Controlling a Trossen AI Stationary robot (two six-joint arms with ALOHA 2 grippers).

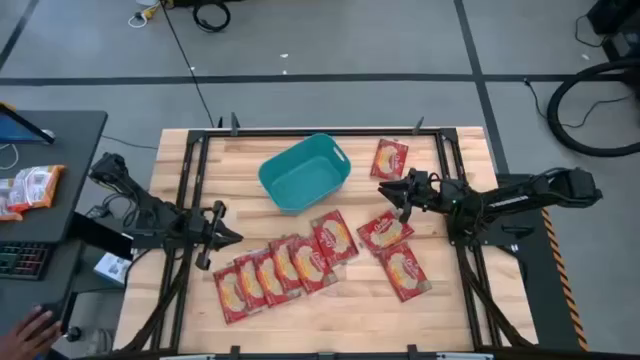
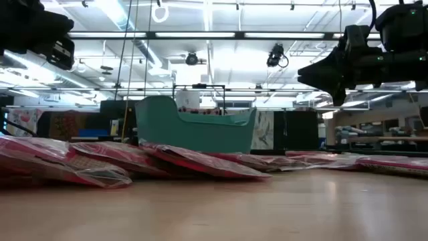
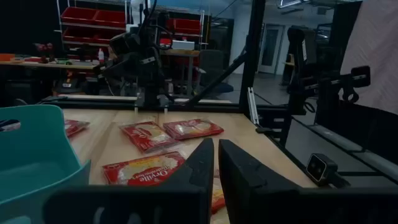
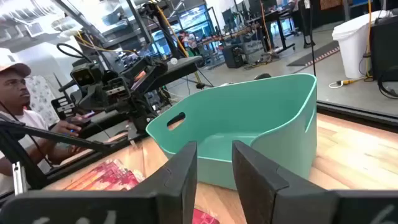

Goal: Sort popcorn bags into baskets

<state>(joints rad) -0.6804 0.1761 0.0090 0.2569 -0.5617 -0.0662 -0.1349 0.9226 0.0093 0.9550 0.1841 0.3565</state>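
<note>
The teal basket (image 1: 305, 172) stands on its base at the table's far middle; it also shows in the low view (image 2: 194, 126) and the right wrist view (image 4: 249, 137). No bag shows inside it. Several red popcorn bags lie flat in an overlapping row (image 1: 285, 265) near the front. Single bags lie at the far right (image 1: 390, 158), the right middle (image 1: 384, 230) and the front right (image 1: 405, 270). My left gripper (image 1: 226, 237) is shut and empty, just left of the row. My right gripper (image 1: 388, 187) is open and empty, above the table between the basket and the right-hand bags.
A dark frame rail (image 1: 190, 190) runs along the table's sides and far edge. A side desk at the left holds orange-and-white packets (image 1: 30, 187). A person's hand (image 1: 30, 328) shows at the front left, and a person (image 4: 15, 93) beyond the table.
</note>
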